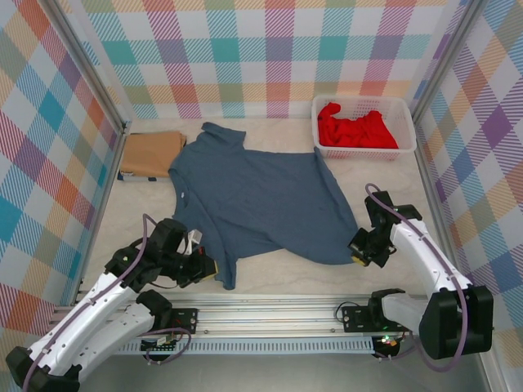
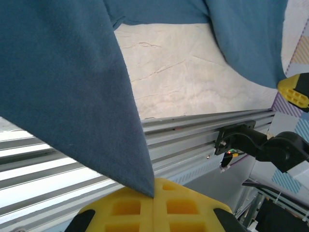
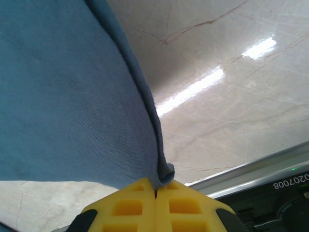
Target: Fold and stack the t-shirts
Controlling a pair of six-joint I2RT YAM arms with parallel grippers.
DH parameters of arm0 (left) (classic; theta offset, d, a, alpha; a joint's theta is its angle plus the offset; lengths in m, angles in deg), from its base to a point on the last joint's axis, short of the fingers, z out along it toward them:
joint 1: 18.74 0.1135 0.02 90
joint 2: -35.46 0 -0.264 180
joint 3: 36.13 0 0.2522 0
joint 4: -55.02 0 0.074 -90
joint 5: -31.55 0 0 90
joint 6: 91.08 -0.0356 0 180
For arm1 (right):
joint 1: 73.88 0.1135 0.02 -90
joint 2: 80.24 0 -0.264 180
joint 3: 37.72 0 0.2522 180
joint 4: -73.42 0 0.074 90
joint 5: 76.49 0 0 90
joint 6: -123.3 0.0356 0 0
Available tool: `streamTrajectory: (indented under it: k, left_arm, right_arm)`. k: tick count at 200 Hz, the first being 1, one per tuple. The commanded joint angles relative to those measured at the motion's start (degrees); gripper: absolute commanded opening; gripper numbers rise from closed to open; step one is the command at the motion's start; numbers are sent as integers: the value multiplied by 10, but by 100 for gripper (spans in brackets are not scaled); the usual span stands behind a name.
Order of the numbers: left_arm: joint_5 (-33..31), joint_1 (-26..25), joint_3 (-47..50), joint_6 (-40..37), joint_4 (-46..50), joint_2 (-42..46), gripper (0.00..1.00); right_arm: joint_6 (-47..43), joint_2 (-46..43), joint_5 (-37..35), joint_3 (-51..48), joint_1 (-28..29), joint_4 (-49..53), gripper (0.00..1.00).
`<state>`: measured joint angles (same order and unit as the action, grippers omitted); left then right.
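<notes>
Both pincers are clamped down now. The left gripper [image 1: 209,268] has its yellow pads pressed fully together on the near sleeve end of the slate blue t-shirt [image 1: 253,196]. In the left wrist view the cloth tapers to a point right where the pads meet. The right gripper [image 1: 360,247] is likewise closed tight on the near-right hem corner, with the folded edge of cloth nipped between its pads in the right wrist view.

From both grips the blue shirt runs away across the table [image 1: 282,282], collar at the left side. The tan-brown t-shirt [image 1: 151,153] lies folded well beyond the left gripper and off to its outer side. The bright red t-shirt [image 1: 355,129] sits crumpled in the white basket [image 1: 364,101], well beyond the right gripper.

Here is the danger, as I judge it. Each bite takes only the very tip of a corner, so a quick pull could slide the cloth out. The sleeve by the left gripper looks bunched and narrow, so an uneven carry may twist the fold. The far hem corner lies just beside the basket and could drag against it.
</notes>
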<state>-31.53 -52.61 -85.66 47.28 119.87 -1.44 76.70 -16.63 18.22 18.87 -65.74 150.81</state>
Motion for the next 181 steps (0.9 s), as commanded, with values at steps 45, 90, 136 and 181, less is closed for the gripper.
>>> streamTrajectory:
  k: [45, 90, 136, 181]
  left_arm:
    - [-92, -14, 21, 20, 29, 0, 0]
    - [-208, -14, -11, 32, 76, -3, 0]
    - [-244, -14, -10, 51, 88, 4, 0]
    - [-245, -14, -2, 54, 64, -15, 0]
  right_arm:
    - [71, -22, 12, -44, 39, 61, 0]
    - [101, 70, 11, -11, 126, 6, 0]
    - [123, 80, -26, 0, 131, 2, 0]
    - [120, 96, -79, 5, 114, 2, 0]
